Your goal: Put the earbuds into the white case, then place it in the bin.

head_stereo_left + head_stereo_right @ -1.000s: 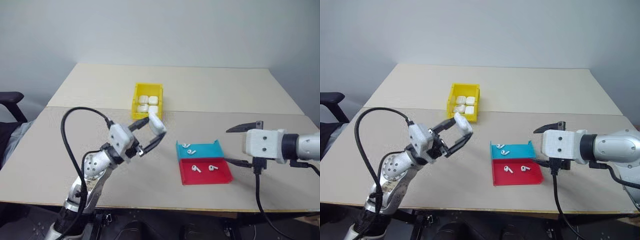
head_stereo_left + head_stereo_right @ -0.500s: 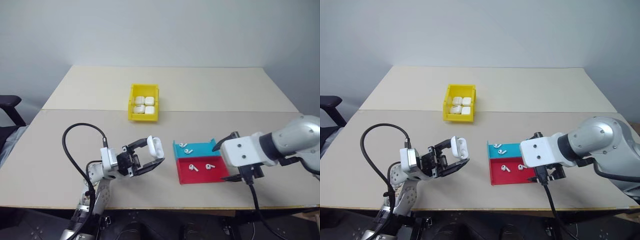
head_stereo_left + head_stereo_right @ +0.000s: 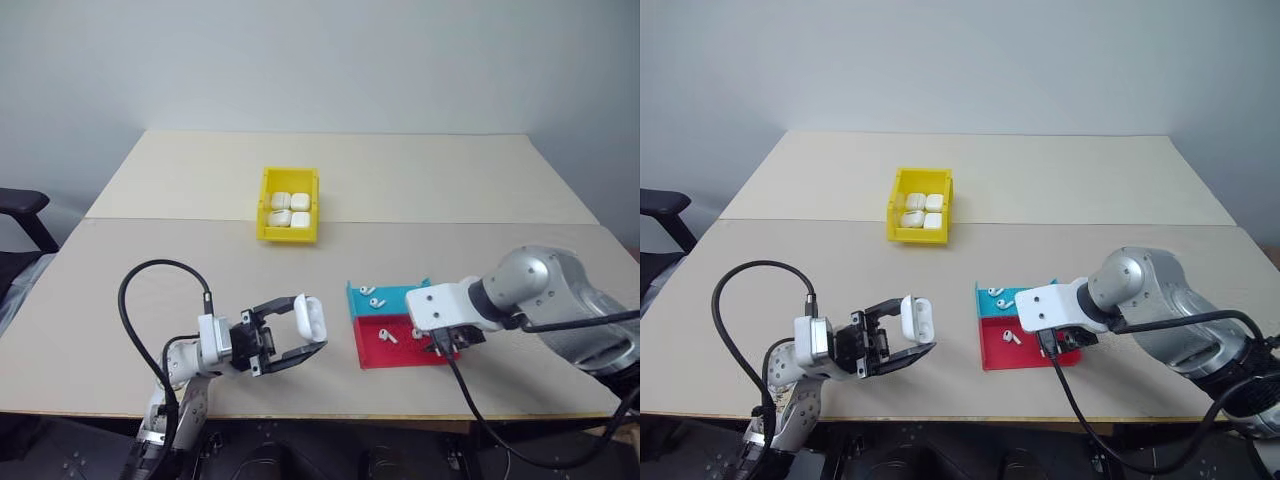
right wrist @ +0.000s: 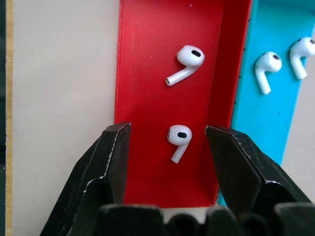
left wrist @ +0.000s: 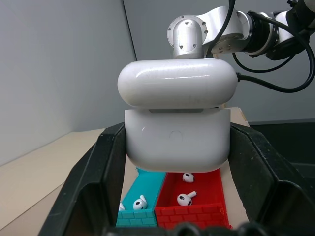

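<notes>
My left gripper [image 3: 306, 326] hovers low over the table's front left, shut on the white case [image 3: 309, 317]. The case's lid [image 5: 177, 88] is flipped up, and the black fingers [image 5: 98, 172] press its sides. My right gripper [image 3: 441, 341] points down into the red half of the tray [image 3: 373, 354]. It is open, its jaws standing either side of one earbud [image 4: 178, 140] without touching it. A second earbud [image 4: 187, 61] lies further along the red half, and two more earbuds [image 4: 266, 69] lie in the teal half [image 3: 398, 298]. The yellow bin [image 3: 288, 235] stands mid-table.
Several white cases [image 3: 290, 209] lie in the bin. A black cable [image 3: 150, 290] loops up from my left wrist, and another cable [image 3: 480, 400] hangs off my right over the front edge. The table's seam runs just behind the bin's front wall.
My right gripper has dropped from beside the tray down into its red half, and its jaws have narrowed. My left gripper has sunk a little with the open case.
</notes>
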